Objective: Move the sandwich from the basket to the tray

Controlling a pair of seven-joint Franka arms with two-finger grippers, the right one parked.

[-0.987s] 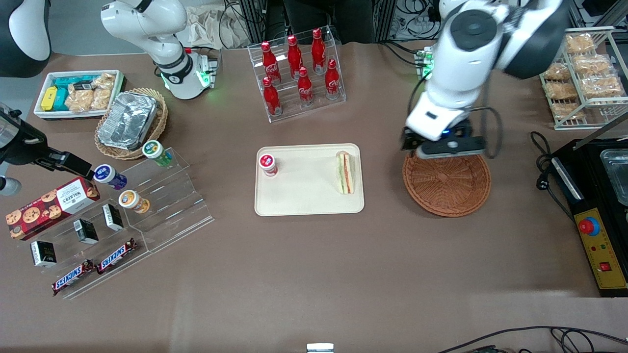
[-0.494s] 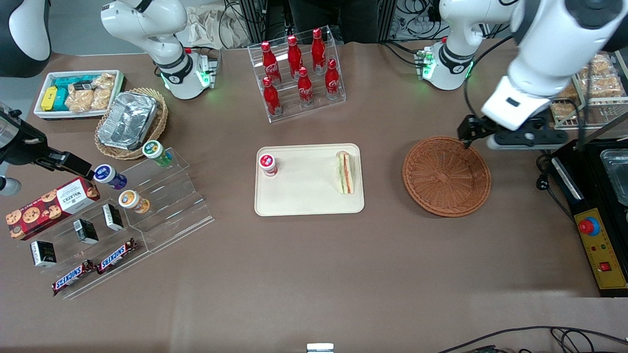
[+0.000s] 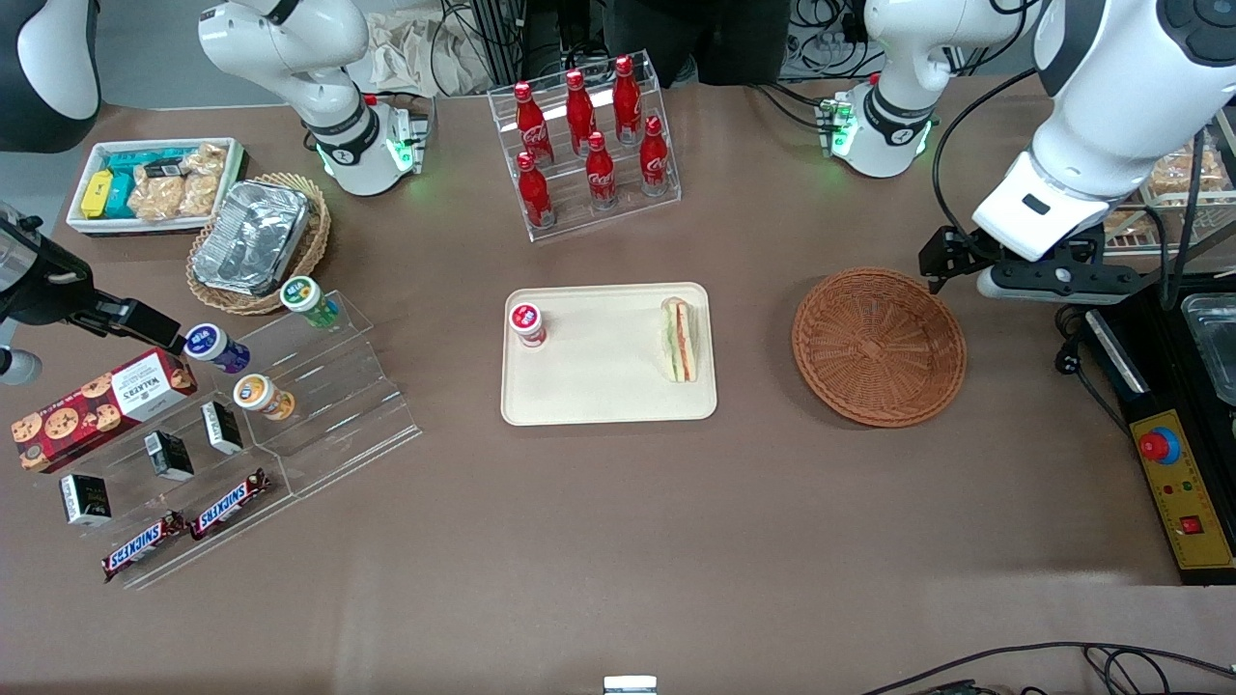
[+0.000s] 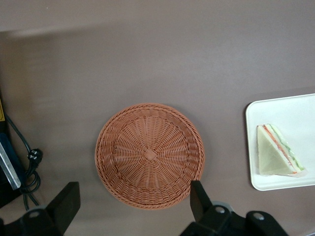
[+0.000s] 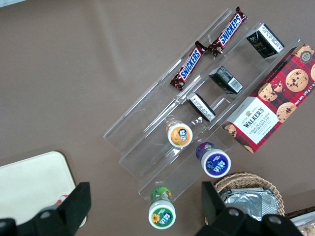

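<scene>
**Sandwich lying on the tray, gripper hanging empty by the basket**

I am looking at the sandwich (image 3: 679,339) lying inside the tray (image 3: 608,401), tucked against the rim at the tray's end nearer the basket (image 3: 878,347). In the front view it is sitting at about three o'clock from the tray's centre, its red, orange and green layers showing along one edge. A small red-capped jar (image 3: 526,323) is standing on the same tray at about nine o'clock, well apart from the sandwich.

The basket is resting on the table (image 3: 618,541) just beside the tray, toward the working arm's end, and nothing is lying in it; the wrist camera is showing its bare woven bottom (image 4: 149,155).

I am holding the gripper (image 3: 1024,275) raised above the table, at about two o'clock from the basket's centre in the front view, near the basket's rim. Its two fingers (image 4: 199,196) are standing wide apart and gripping nothing. From the wrist camera I am seeing the basket between them and the sandwich (image 4: 278,157) on the tray's corner (image 4: 256,182).
</scene>
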